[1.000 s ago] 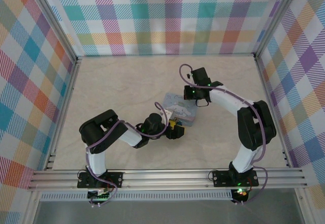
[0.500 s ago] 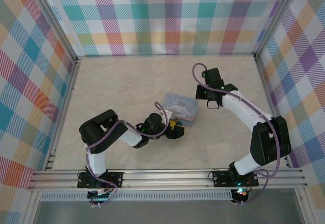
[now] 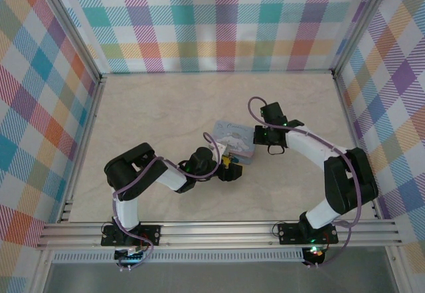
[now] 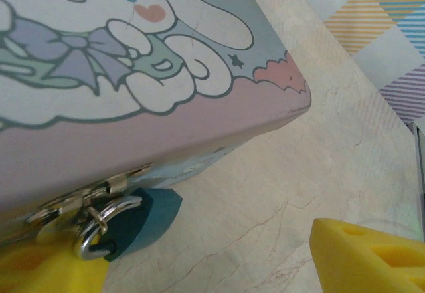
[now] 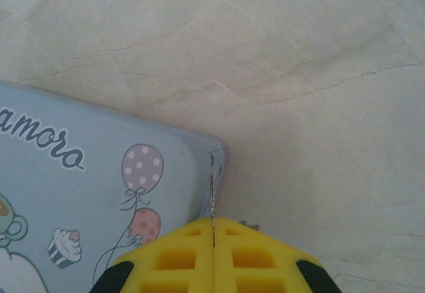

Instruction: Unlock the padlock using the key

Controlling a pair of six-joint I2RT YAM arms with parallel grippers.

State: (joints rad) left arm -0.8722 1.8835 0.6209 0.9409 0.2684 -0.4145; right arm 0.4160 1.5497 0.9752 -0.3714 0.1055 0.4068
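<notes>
- The cartoon-printed box (image 3: 234, 139) sits near the middle of the tabletop (image 3: 153, 113).
- The teal padlock (image 4: 143, 216) hangs by its shackle from the hasp (image 4: 86, 196) on the box's near side.
- The left gripper (image 4: 206, 260) has its fingers spread wide and empty, one just beside the padlock.
- The right gripper (image 5: 212, 230) has its fingers pressed together at the box's right corner.

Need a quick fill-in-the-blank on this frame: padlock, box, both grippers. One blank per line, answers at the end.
The left gripper has its jaws ___.
The right gripper, at a corner of the box, has its jaws ___.
The fingers of both grippers are ___ in colour.
The padlock on the box hangs beside the ___ gripper.
Missing words: open; shut; yellow; left.
</notes>
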